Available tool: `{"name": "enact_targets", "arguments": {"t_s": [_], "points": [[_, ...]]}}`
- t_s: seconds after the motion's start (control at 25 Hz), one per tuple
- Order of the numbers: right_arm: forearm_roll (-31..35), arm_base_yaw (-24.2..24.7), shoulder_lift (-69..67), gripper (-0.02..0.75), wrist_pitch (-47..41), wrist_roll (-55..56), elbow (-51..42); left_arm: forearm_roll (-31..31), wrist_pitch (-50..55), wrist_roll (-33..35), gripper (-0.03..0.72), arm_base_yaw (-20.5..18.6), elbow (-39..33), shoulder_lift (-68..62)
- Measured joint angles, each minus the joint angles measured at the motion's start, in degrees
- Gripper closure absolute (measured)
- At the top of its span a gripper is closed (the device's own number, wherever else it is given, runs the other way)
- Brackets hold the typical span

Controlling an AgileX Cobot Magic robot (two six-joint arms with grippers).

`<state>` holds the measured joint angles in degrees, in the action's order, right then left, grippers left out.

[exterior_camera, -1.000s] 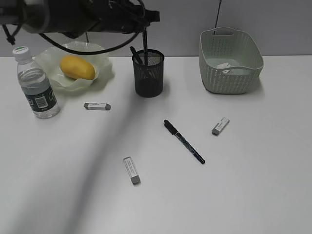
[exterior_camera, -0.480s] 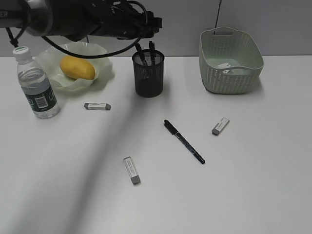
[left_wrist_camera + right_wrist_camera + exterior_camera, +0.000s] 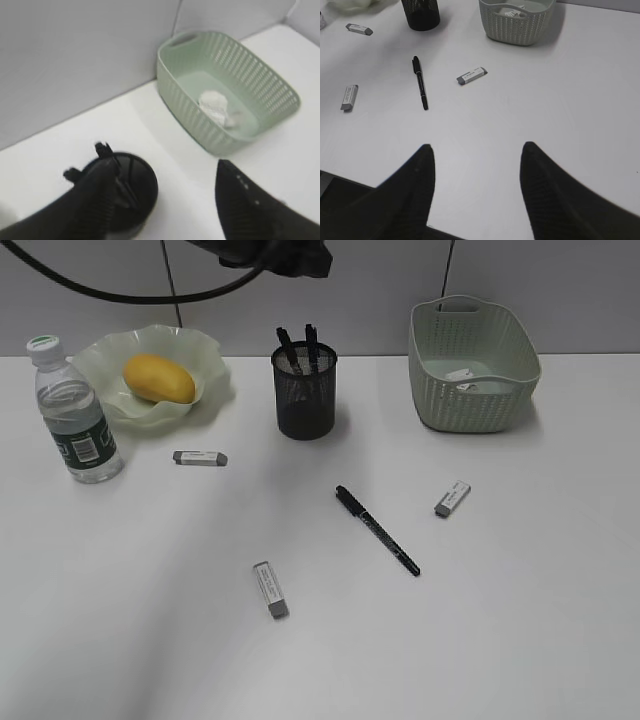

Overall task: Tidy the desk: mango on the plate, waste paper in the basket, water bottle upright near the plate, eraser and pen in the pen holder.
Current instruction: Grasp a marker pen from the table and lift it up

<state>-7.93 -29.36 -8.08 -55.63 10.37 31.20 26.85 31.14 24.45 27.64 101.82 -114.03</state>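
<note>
Above the pen holder the left gripper hangs with its jaws spread wide and nothing between them; the black mesh cup sits just under the left jaw, two dark pens standing inside it. Beyond the jaws, against the wall, the basket shows the waste paper lying on its floor.

Over on the near side, the right gripper hovers above bare table, jaws apart and empty. Well ahead of it lies a loose black pen, cap end pointing away, and just to the right of that a grey-and-white eraser. A second eraser rests off to the left, and a third farther back, near the pen holder.

From the exterior view, the mango sits in the plate at the back left. The water bottle stands upright just beside the plate, towards its front left edge.
</note>
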Motion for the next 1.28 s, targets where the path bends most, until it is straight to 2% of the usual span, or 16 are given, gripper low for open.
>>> {"name": "enact_targets", "arguments": {"t_s": [0.2, 0.4, 0.52, 0.6, 0.84, 1.0, 1.28], "points": [[0.0, 0.0, 0.0, 0.299, 0.0, 0.0, 0.0, -7.0, 20.3, -2.3, 0.211, -0.4, 0.0, 3.6], [0.0, 0.0, 0.0, 0.299, 0.0, 0.1, 0.0, -17.1, 36.5, -10.0, 0.211, -0.5, 0.0, 5.2], [-0.1, 0.0, 0.0, 0.299, 0.0, 0.1, 0.0, -22.0, 38.3, -16.6, 0.211, -0.7, -0.1, 6.0], [-0.1, 0.0, 0.0, 0.299, 0.0, 0.1, 0.0, -23.2, 38.4, -18.6, 0.211, -0.7, -0.1, 6.9], [-0.2, 0.0, 0.0, 0.299, 0.0, 0.1, 0.0, -23.7, 38.4, -19.7, 0.211, -1.2, -1.2, 11.0], [-0.2, 0.0, 0.0, 0.299, 0.0, 0.1, 0.0, -25.4, 38.4, -19.7, 0.227, -2.9, -8.4, 15.8], [-0.2, 0.0, 0.0, 0.299, 0.0, 0.1, 0.0, -26.0, 38.5, -19.7, 0.249, -9.7, -28.7, 29.1]]}}
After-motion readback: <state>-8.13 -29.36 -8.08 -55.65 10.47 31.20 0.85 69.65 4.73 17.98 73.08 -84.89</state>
